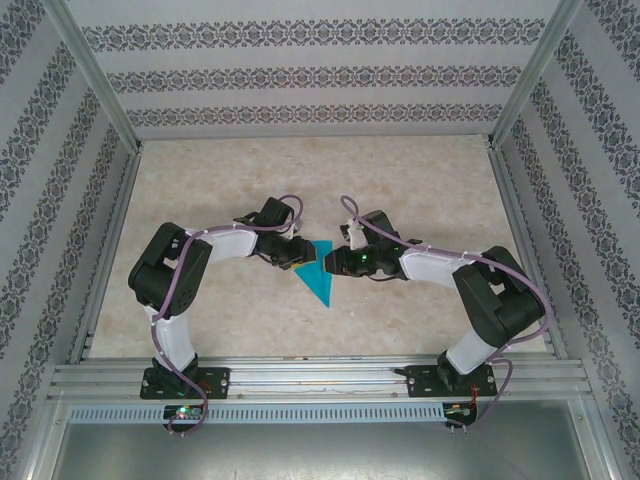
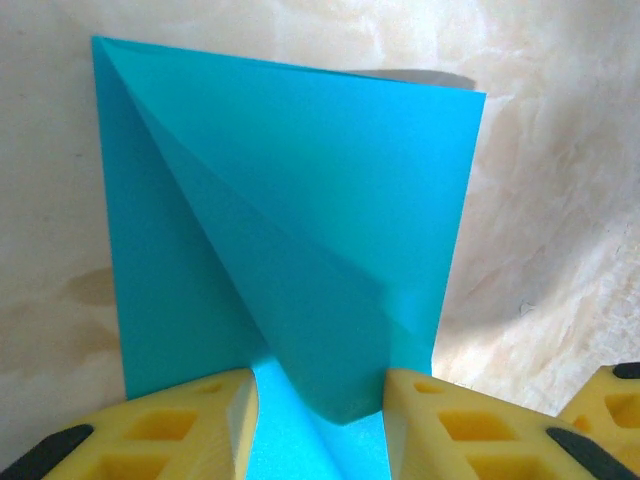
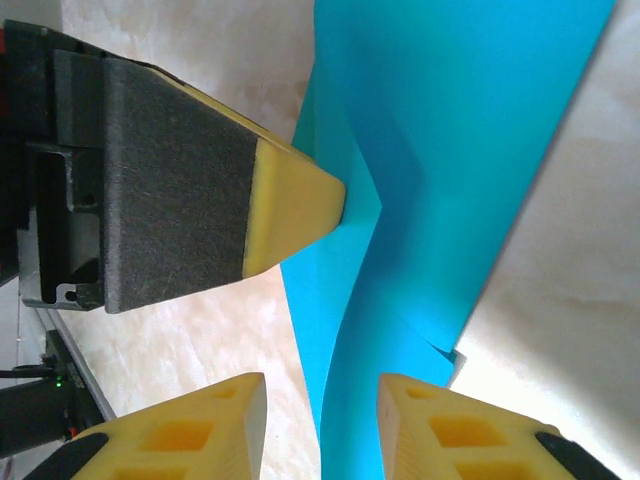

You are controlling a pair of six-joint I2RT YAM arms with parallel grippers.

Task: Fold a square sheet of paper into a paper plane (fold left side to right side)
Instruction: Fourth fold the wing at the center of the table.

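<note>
While the crease is looking soft and unpressed, we are working with both arms drawn in over the middle of the table (image 1: 420, 190), where the square sheet of paper (image 2: 300, 170) is lying between the two grippers. It is sitting there partly folded, one diagonal flap (image 2: 320, 300) arching up off the layer beneath instead of lying flat.

We are standing the left gripper (image 2: 318, 378) astride the near end of that flap, one finger on each side, apparently so the sheet is not sliding while the other arm is working. Its jaws are standing apart, but we cannot tell whether they are squeezing the bulge or merely bracketing it. In the right wrist view one left fingertip (image 3: 300, 205) is touching the raised ridge.

We are holding the right gripper (image 3: 322, 385) in from the other side with its jaws parted. Bare table is showing between one finger and the paper, so nothing is being pinched there.

We are judging that the flap is calling for pressing down and creasing, since a springy layer is likely to lift once released.
</note>
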